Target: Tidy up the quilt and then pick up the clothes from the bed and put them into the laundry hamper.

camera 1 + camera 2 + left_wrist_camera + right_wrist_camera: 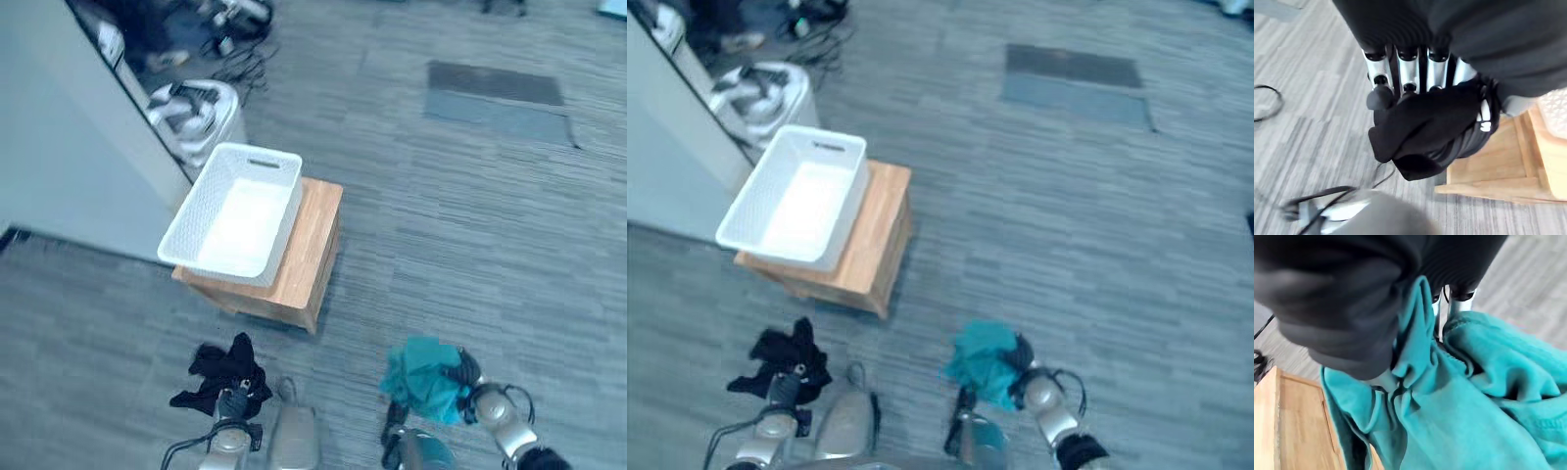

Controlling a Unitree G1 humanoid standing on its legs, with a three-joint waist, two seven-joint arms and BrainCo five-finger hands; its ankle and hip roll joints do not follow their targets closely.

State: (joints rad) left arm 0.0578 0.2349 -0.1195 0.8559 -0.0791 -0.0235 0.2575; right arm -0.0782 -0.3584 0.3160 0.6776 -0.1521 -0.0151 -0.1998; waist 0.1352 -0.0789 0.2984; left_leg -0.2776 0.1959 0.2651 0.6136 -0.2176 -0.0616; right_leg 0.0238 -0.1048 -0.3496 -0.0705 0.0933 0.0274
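Left hand (pixel 1415 73): fingers curled round a bunched black garment (pixel 223 374), held low in front of the robot above the grey carpet (pixel 470 225). Right hand (pixel 462 372): fingers buried in a teal garment (pixel 425 377) that it carries; cloth wraps over them in the right wrist view.

White mesh hamper (pixel 235 211) sits on a low wooden stand (pixel 309 255), ahead of both hands and nearer the left one, overhanging the stand's left edge. Inside of hamper looks bare.

Beyond it: a grey partition wall (pixel 69 147), a round white bin (pixel 201 113) holding bundled items, and cables on the floor. Dark floor mat (pixel 495 98) lies far right.
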